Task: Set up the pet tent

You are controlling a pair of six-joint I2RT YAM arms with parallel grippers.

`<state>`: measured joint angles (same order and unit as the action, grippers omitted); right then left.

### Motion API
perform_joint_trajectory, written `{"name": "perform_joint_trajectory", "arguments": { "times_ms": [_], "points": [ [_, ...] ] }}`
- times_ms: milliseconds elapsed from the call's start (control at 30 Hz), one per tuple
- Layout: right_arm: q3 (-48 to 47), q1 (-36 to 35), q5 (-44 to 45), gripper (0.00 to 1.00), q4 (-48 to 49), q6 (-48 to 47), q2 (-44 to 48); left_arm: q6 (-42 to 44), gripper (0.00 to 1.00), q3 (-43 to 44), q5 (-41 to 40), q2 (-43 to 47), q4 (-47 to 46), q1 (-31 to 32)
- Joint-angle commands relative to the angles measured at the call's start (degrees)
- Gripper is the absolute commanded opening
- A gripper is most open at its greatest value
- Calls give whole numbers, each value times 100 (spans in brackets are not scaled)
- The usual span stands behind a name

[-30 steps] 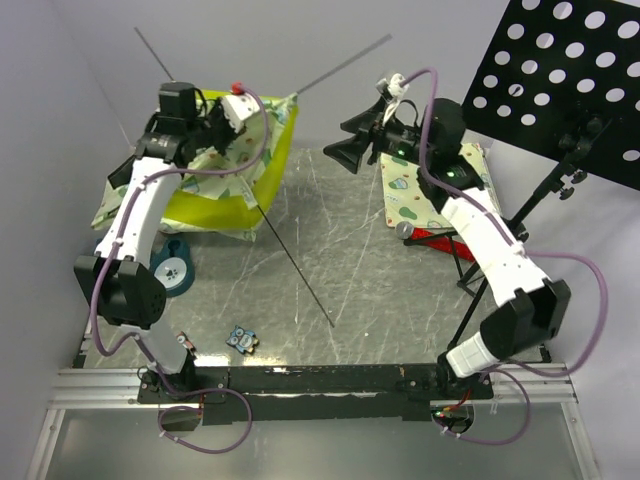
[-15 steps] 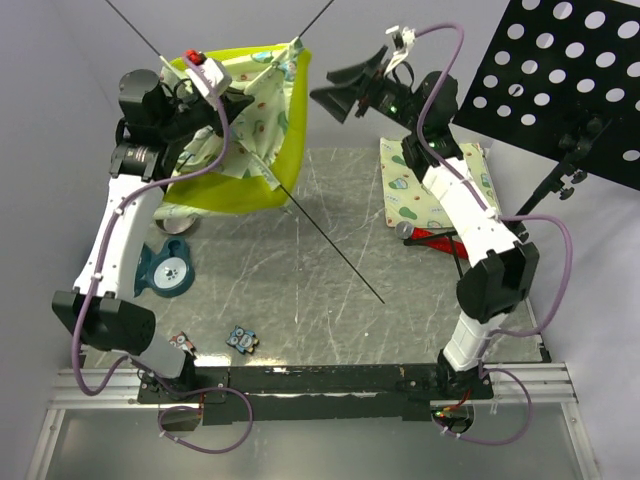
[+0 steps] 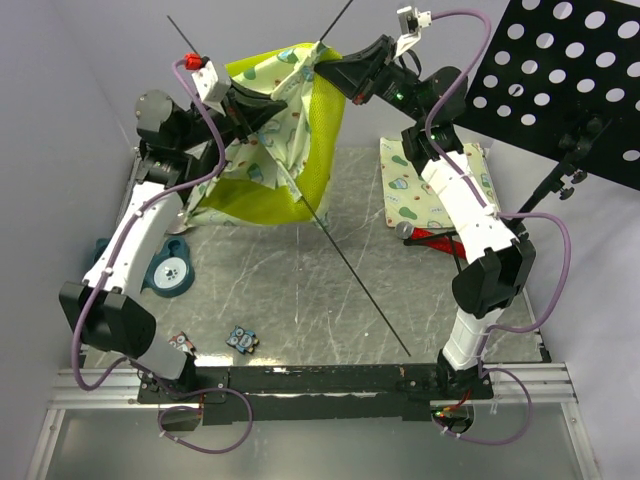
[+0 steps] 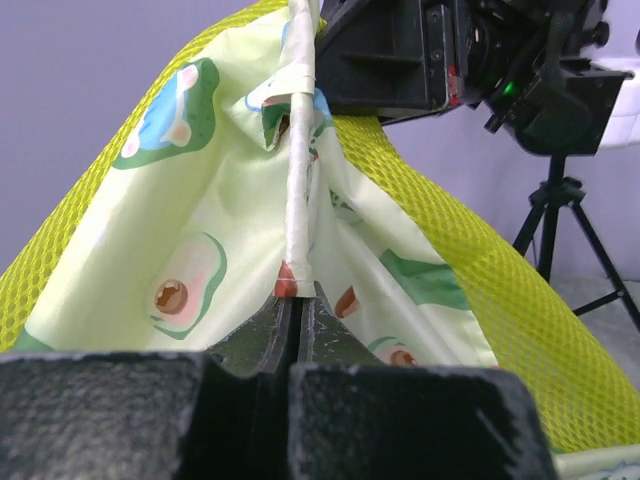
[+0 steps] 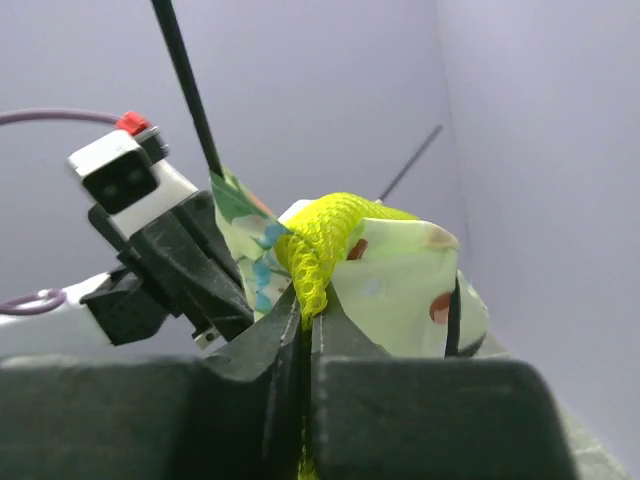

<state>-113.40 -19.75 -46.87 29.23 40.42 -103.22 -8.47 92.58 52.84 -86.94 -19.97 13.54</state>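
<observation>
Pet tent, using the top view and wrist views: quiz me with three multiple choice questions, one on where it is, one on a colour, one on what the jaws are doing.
1. Where is the pet tent?
A) over the far left of the table, between the left jaws and the right jaws
B) at the near right corner
C) beside the arm bases

2. What colour is its mesh?
A) red
B) lime yellow
C) black

3. The right jaws are:
A) wide open
B) shut on nothing
C) shut on the mesh

Answers: 1 A, the top view shows both arms meeting at it there. 2 B, the right wrist view shows the mesh close up. 3 C, the mesh is pinched between them.
</observation>
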Motion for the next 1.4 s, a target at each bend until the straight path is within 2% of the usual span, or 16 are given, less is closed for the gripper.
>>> {"name": "perform_joint_trajectory", "arguments": {
  "times_ms": [0,200,300,333,400,533,600,667,700,733,800,867,967,1133,1367],
  "points": [
    [-270,-38,-235,0,382,133,249,-1313,1,-46,104,-253,-1719,140],
    [-436,-29,-94,0,162,-649,601,-2131,1,-599,-115,-569,-2677,245],
    [-560,-20,-94,0,-189,-1079,662,-2352,1,-635,-55,-728,-2767,324],
    [-543,-20,-103,0,-320,-1220,732,-2396,7,-662,-2,-754,-2758,325],
    [-437,-12,-59,0,-488,-1545,882,-2396,32,-784,121,-685,-2601,237],
    [-375,-12,11,0,-857,-2134,1128,-2177,73,-1302,577,-89,-2258,-184],
    [-428,-12,20,0,-1225,-2555,1172,-1713,79,-1374,832,272,-1558,-421],
    [-428,-20,-32,0,-1682,-3160,1251,-678,90,-1216,842,641,-216,-624],
    [-411,-46,-50,0,-2067,-3625,1278,-413,97,-1076,720,791,286,-703],
    [-376,-99,-15,0,-2428,-4169,1330,-175,100,-953,658,931,727,-756],
    [-122,-161,-67,0,-2895,-4856,1436,-41,100,-759,509,1134,1125,-809],
    [81,-283,-68,0,-3623,-5524,1489,-268,100,-662,298,1327,1188,-818],
    [248,-529,73,0,-4416,-6361,1454,-1171,100,-828,254,1617,550,-844],
    [267,-916,117,0,-4786,-6652,1296,-2754,100,-1075,367,1812,-1331,-844],
    [152,-1259,-15,0,-4918,-6688,1138,-3450,95,-57,-37,1443,-1887,-844]
  ]
}}
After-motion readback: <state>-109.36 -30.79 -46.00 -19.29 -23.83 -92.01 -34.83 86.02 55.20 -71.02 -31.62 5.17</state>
